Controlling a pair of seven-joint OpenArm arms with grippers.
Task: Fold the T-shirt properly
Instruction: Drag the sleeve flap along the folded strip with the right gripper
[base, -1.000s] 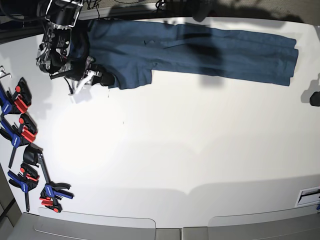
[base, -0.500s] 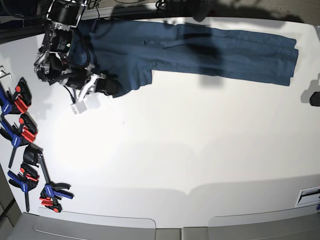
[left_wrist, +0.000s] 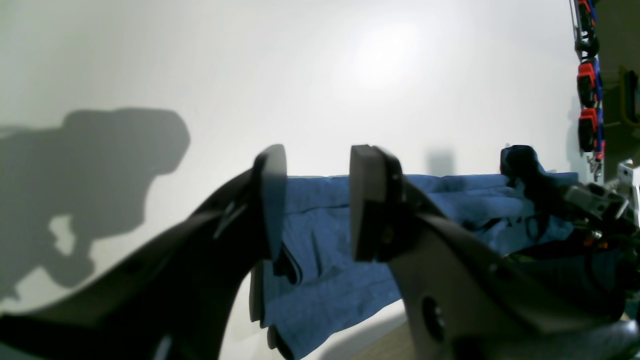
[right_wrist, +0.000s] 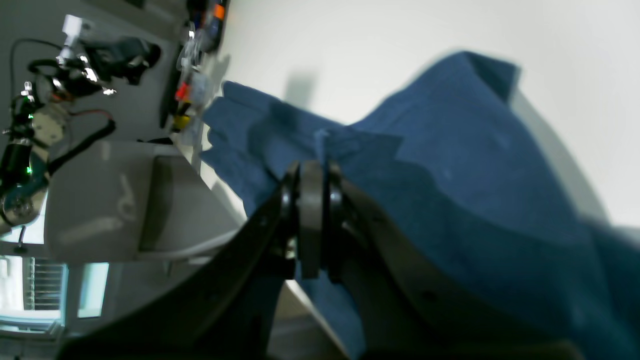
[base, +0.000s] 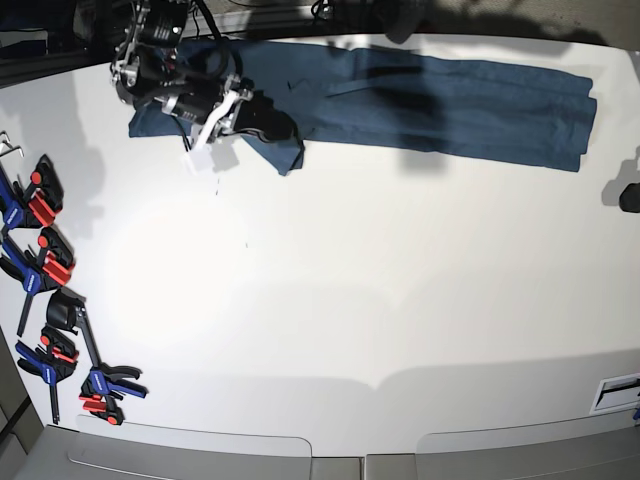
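Observation:
The dark blue T-shirt (base: 450, 100) lies as a long strip along the far edge of the white table (base: 350, 300). My right gripper (base: 262, 118) is over its left part and is shut on a fold of the cloth, whose loose corner (base: 290, 160) hangs below it. In the right wrist view the right gripper (right_wrist: 311, 167) pinches a raised ridge of the T-shirt (right_wrist: 450, 175). In the left wrist view my left gripper (left_wrist: 317, 155) stands open and holds nothing, above the T-shirt (left_wrist: 330, 280); the right arm (left_wrist: 540, 185) shows at the far end.
Several blue and red clamps (base: 40, 260) line the table's left edge, also seen as clamps (left_wrist: 585, 100) in the left wrist view. A dark object (base: 630, 197) sits at the right edge. A white label (base: 615, 392) lies at the front right.
My right gripper has moved right and toward the table's far edge, carrying the shirt's left flap with it. The left gripper stays open.

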